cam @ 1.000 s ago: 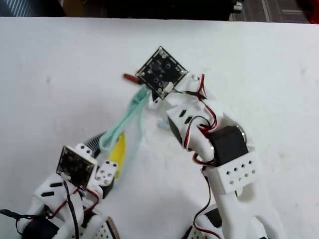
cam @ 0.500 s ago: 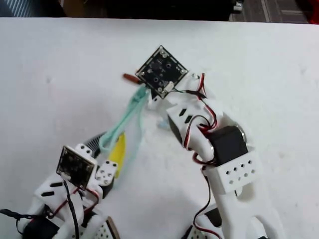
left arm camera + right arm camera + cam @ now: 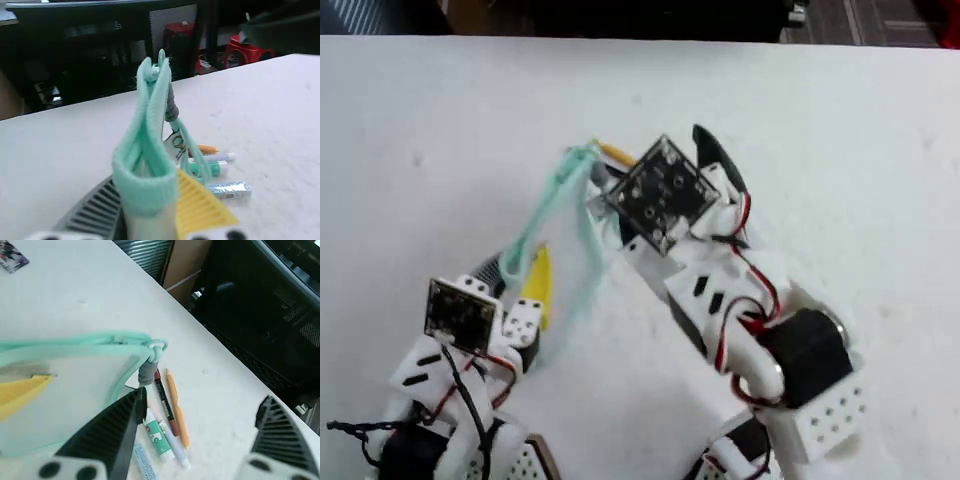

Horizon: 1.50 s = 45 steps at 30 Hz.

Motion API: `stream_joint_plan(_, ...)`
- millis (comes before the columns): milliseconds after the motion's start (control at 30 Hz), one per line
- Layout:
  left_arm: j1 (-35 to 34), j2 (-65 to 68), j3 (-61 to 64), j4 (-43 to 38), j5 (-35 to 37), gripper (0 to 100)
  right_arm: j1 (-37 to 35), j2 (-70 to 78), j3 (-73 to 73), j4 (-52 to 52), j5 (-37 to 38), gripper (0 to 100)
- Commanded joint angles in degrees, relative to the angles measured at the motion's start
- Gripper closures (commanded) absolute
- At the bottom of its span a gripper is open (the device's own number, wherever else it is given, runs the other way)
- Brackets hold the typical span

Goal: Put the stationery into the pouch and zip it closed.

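The mint green pouch (image 3: 555, 215) stands on edge, and my left gripper (image 3: 525, 290) is shut on its near end. In the left wrist view the pouch (image 3: 150, 165) rises between the yellow finger (image 3: 200, 210) and the grey one. My right gripper (image 3: 195, 430) is open beside the pouch's far end, with the grey zipper pull (image 3: 147, 372) close to its black finger (image 3: 115, 430). On the table between its fingers lie a brown pen (image 3: 165, 405), an orange pen (image 3: 177, 410), a white and green marker (image 3: 160, 437) and a small packet (image 3: 142, 460). From above, the right gripper (image 3: 650, 160) sits over these.
The white table (image 3: 840, 130) has free room on the left and at the far right. Its back edge (image 3: 640, 38) borders dark furniture. A small card (image 3: 11, 262) lies far off on the table.
My right gripper has opened and drawn back toward the near right. The pouch's far end has swung away and to the left, and the orange pen has come into view. The left arm has shifted slightly left.
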Motion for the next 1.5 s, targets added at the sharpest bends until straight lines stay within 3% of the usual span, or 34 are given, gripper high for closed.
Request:
stream_joint_plan(0, -6.3, 0.0, 0.6, -2.9, 4.1, 98, 0.4, -1.5, -4.9, 0.2, -0.1, 69.1)
stream_joint_plan(233, -6.9, 0.0, 1.7, -2.8, 6.4, 98, 8.3, 17.5, -11.9, -0.1, -0.1, 82.2)
stream_joint_plan(467, -12.7, 0.0, 2.1, -3.0, 6.9, 98, 11.4, 40.0, -23.2, 1.9, 0.6, 82.6)
stream_joint_plan(667, -9.7, 0.0, 2.1, -0.3, 6.4, 98, 11.6, 59.9, -30.9, 1.4, 4.5, 86.5)
stream_joint_plan(933, -9.2, 0.0, 2.0, 0.1, 0.8, 97, 14.9, 83.3, -49.2, 1.8, 4.4, 81.7)
stream_joint_plan(1000, -9.5, 0.0, 1.6, 0.3, 0.8, 93, 15.4, 88.0, -52.8, 1.8, 4.6, 81.7)
stream_joint_plan(1167, -8.9, 0.0, -1.3, 6.5, 0.8, 67, 15.5, 97.2, -60.9, 1.8, 4.7, 81.7)
stream_joint_plan(1467, -9.0, 0.0, 1.7, 3.3, 0.6, 72, 15.7, 108.7, -74.2, 1.8, 4.7, 81.8)
